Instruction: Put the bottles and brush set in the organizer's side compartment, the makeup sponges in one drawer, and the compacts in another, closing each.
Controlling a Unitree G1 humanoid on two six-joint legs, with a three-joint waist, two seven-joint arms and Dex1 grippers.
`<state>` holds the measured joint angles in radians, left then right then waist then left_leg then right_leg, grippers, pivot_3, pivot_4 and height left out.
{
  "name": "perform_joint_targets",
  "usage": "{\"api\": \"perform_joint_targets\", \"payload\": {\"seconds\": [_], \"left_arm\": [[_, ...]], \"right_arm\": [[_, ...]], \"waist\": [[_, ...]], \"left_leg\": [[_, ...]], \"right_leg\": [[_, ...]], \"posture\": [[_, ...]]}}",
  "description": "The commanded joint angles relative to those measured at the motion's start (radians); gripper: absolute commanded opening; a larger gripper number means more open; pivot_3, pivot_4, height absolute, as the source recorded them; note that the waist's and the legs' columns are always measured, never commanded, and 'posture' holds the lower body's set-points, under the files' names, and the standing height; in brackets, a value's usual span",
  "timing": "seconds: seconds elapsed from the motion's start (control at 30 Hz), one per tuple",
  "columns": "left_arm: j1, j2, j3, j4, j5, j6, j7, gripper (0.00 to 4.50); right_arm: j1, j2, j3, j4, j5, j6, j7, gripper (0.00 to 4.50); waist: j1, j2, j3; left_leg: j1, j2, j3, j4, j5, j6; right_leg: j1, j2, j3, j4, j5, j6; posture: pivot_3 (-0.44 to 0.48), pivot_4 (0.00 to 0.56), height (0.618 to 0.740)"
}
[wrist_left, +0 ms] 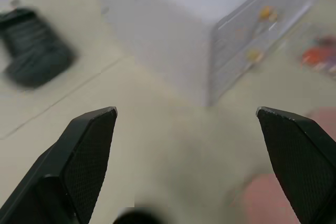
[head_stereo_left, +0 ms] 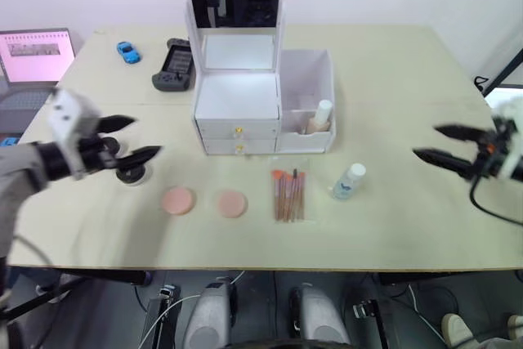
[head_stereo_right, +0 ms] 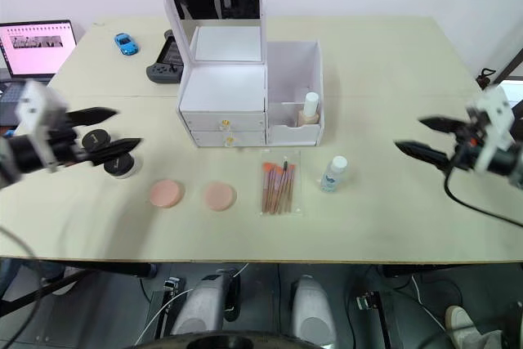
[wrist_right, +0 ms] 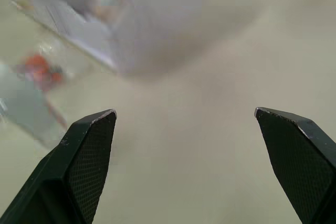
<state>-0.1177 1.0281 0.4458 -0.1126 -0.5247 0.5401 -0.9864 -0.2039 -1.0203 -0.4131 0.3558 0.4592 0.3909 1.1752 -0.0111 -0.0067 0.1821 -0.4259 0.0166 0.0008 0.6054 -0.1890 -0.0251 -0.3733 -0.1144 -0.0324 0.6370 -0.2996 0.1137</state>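
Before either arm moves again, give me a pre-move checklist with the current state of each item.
1. Left end effector open and empty: ok.
2. Right end effector open and empty: ok.
3. Both bottles in the side compartment: not ok. The beige bottle stands inside; the clear bottle stands on the table.
4. Brush set stowed: not ok, it lies in front of the organizer.
5. Makeup sponges in a drawer: not ok, both on the table, both drawers shut.
6. Compacts located: ok. Two dark discs sit under the left end effector.
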Motion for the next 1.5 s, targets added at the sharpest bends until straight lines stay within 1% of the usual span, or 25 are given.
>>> {"api": "perform_joint_targets", "payload": {"seconds": [0.03, 0.1, 0.2, 0.3, 0.43, 0.57, 0.6, 0.63, 0.7, 0.77, 0.83, 0.9, 0.97, 1.03, 1.17, 1.3, 1.4, 1.5], "left_arm": [[0.084, 0.049, 0.123, 0.034, 0.022, -0.069, -0.097, 4.50], [0.123, 0.067, 0.163, 0.066, 0.035, -0.091, -0.128, 4.50], [0.109, 0.071, 0.167, 0.095, 0.031, -0.103, -0.136, 4.50], [0.057, 0.062, 0.122, 0.094, 0.023, -0.100, -0.124, 4.50], [-0.063, 0.049, 0.040, 0.070, -0.010, -0.056, -0.115, 4.50], [-0.218, 0.025, -0.087, 0.007, -0.065, 0.007, -0.137, 4.50], [-0.251, 0.015, -0.118, -0.011, -0.071, 0.015, -0.140, 4.50], [-0.308, -0.015, -0.174, -0.048, -0.102, 0.048, -0.149, 4.50], [-0.376, -0.048, -0.274, -0.118, -0.140, 0.095, -0.185, 4.50], [-0.422, -0.074, -0.353, -0.165, -0.153, 0.123, -0.215, 4.50], [-0.478, -0.122, -0.416, -0.187, -0.161, 0.147, -0.211, 4.50], [-0.523, -0.172, -0.465, -0.199, -0.150, 0.147, -0.201, 4.50], [-0.570, -0.236, -0.482, -0.197, -0.169, 0.164, -0.176, 4.50], [-0.601, -0.279, -0.499, -0.189, -0.164, 0.167, -0.163, 4.50], [-0.611, -0.312, -0.532, -0.197, -0.150, 0.171, -0.165, 4.50], [-0.608, -0.331, -0.540, -0.189, -0.131, 0.158, -0.147, 4.50], [-0.585, -0.309, -0.546, -0.211, -0.117, 0.159, -0.156, 4.50], [-0.573, -0.298, -0.540, -0.235, -0.121, 0.169, -0.156, 4.50]], "right_arm": [[-0.015, -0.022, -0.063, 0.096, -0.013, -0.114, 0.011, 4.48], [-0.030, -0.025, -0.061, 0.166, -0.028, -0.156, 0.003, 4.48], [-0.069, -0.029, -0.051, 0.216, -0.041, -0.189, -0.004, 4.48], [-0.114, -0.038, -0.044, 0.228, -0.046, -0.184, -0.011, 4.48], [-0.146, -0.048, -0.025, 0.208, -0.061, -0.192, -0.012, 4.48], [-0.113, -0.062, -0.015, 0.021, -0.020, -0.101, 0.023, 4.48], [-0.086, -0.074, -0.018, -0.037, -0.008, -0.072, 0.042, 4.48], [-0.031, -0.096, -0.049, -0.145, 0.033, -0.012, 0.080, 4.48], [0.067, -0.122, -0.104, -0.322, 0.086, 0.070, 0.120, 4.48], [0.142, -0.120, -0.140, -0.460, 0.109, 0.120, 0.107, 4.48], [0.201, -0.102, -0.164, -0.578, 0.122, 0.161, 0.071, 4.48], [0.228, -0.086, -0.168, -0.653, 0.142, 0.204, 0.033, 4.48], [0.217, -0.045, -0.146, -0.713, 0.164, 0.239, -0.040, 4.48], [0.208, -0.012, -0.103, -0.762, 0.163, 0.261, -0.099, 4.48], [0.202, 0.027, -0.017, -0.829, 0.145, 0.294, -0.181, 4.48], [0.163, 0.068, 0.035, -0.822, 0.175, 0.337, -0.238, 4.48], [0.111, 0.087, 0.094, -0.797, 0.131, 0.301, -0.264, 3.62], [0.084, 0.092, 0.134, -0.777, 0.116, 0.284, -0.260, 3.62]], "waist": [[-0.006, 0.003, 0.000], [-0.010, 0.003, 0.000], [-0.007, 0.004, 0.000], [-0.001, 0.004, 0.000], [0.004, 0.004, 0.000], [0.000, 0.004, 0.000], [0.000, 0.004, 0.000], [0.000, 0.004, 0.000], [0.008, 0.005, -0.001], [0.015, 0.005, -0.001], [0.016, 0.004, -0.001], [0.018, 0.004, 0.000], [0.019, 0.003, 0.000], [0.022, 0.003, 0.000], [0.023, 0.003, 0.000], [0.024, 0.002, 0.000], [0.021, 0.002, 0.000], [0.022, 0.002, 0.000]], "left_leg": [[0.000, 0.000, 0.001, 0.000, 0.000, 0.000], [0.000, 0.000, 0.004, -0.001, 0.000, 0.000], [0.001, 0.001, 0.004, -0.003, 0.000, 0.000], [0.001, 0.001, 0.005, -0.006, 0.000, 0.000], [0.001, 0.000, 0.004, -0.006, 0.000, 0.000], [0.001, 0.000, 0.005, -0.006, 0.001, 0.000], [0.001, 0.000, 0.004, -0.006, 0.001, 0.000], [0.001, 0.000, 0.004, -0.006, 0.001, -0.001], [0.001, -0.001, 0.003, -0.006, 0.001, -0.001], [0.001, 0.000, 0.002, -0.006, 0.001, -0.001], [0.001, 0.000, 0.002, -0.005, 0.001, -0.001], [0.001, 0.000, 0.001, -0.004, 0.001, -0.001], [0.001, 0.000, 0.000, 0.000, 0.001, -0.001], [0.000, 0.000, -0.001, 0.002, 0.001, -0.001], [-0.001, 0.000, -0.001, 0.003, 0.000, 0.000], [-0.001, 0.000, -0.001, 0.003, 0.000, 0.000], [-0.001, 0.000, -0.002, 0.004, 0.000, 0.000], [-0.001, 0.000, -0.002, 0.004, 0.000, 0.001]], "right_leg": [[0.000, -0.001, 0.000, -0.002, 0.001, -0.001], [-0.001, -0.002, 0.002, -0.003, 0.002, -0.002], [-0.001, -0.002, 0.001, -0.004, 0.002, -0.002], [-0.002, -0.002, 0.002, -0.005, 0.002, -0.002], [-0.001, -0.002, 0.001, -0.005, 0.003, 0.001], [-0.001, -0.001, 0.001, -0.004, 0.006, 0.006], [-0.001, -0.001, 0.001, -0.004, 0.006, 0.007], [-0.001, 0.000, 0.001, -0.004, 0.007, 0.007], [0.000, 0.000, 0.001, -0.003, 0.007, 0.009], [0.000, 0.001, 0.001, -0.003, 0.007, 0.009], [0.001, 0.001, 0.002, -0.003, 0.007, 0.009], [0.001, 0.002, 0.002, -0.003, 0.007, 0.009], [0.003, 0.003, 0.002, -0.003, 0.007, 0.009], [0.004, 0.003, 0.001, -0.004, 0.007, 0.009], [0.005, 0.002, 0.001, -0.005, 0.007, 0.009], [0.005, 0.003, 0.001, -0.004, 0.007, 0.009], [0.005, 0.003, 0.001, -0.004, 0.007, 0.008], [0.004, 0.003, 0.001, -0.004, 0.007, 0.008]], "posture": [[0.000, 0.150, 0.740], [0.000, 0.150, 0.740], [0.000, 0.150, 0.740], [0.000, 0.150, 0.740], [0.000, 0.150, 0.740], [0.000, 0.150, 0.740], [0.000, 0.150, 0.740], [0.000, 0.150, 0.740], [0.000, 0.150, 0.740], [0.000, 0.150, 0.740], [0.000, 0.150, 0.740], [0.000, 0.150, 0.740], [0.000, 0.150, 0.740], [0.000, 0.150, 0.740], [0.000, 0.150, 0.740], [0.000, 0.150, 0.740], [0.000, 0.150, 0.740], [0.000, 0.150, 0.740]]}}
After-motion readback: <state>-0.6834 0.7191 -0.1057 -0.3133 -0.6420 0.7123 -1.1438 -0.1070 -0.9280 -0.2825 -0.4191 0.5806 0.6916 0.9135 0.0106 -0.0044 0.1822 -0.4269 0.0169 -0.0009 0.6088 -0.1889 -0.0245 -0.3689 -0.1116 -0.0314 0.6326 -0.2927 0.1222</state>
